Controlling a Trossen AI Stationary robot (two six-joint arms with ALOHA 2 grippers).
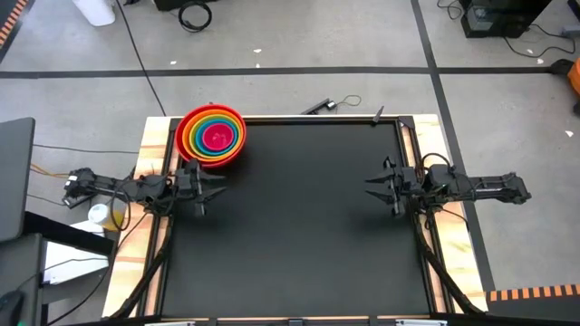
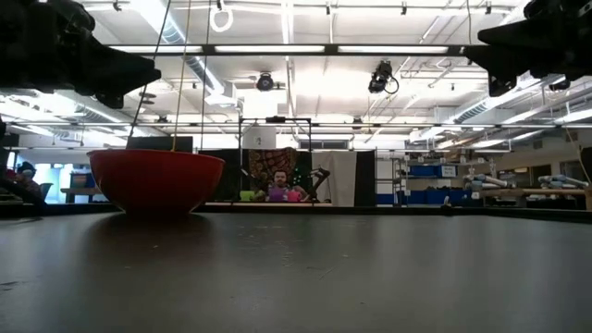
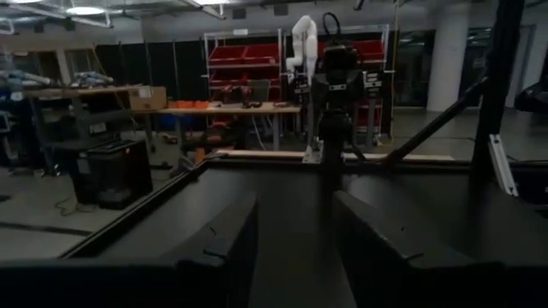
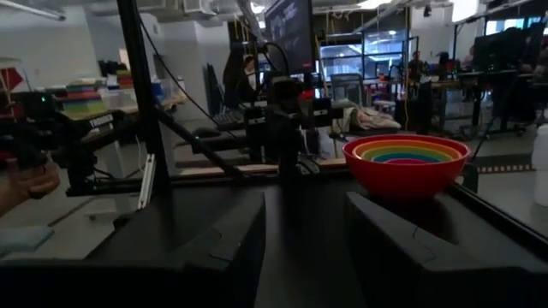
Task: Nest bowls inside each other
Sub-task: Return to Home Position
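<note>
Black table [image 1: 299,235] on grey floor [image 1: 290,86], nested bowls [image 1: 212,136] just beside left gripper [image 1: 216,186], well apart from right gripper [image 1: 372,186], both spread open, empty, raised off the surface.

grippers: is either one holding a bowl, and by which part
Nothing is held. The left gripper and the right gripper are both open and empty; the nested bowls sit free, near the left one.

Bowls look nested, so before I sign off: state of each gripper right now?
Left gripper: open, holding nothing.
Right gripper: open, holding nothing.
</note>
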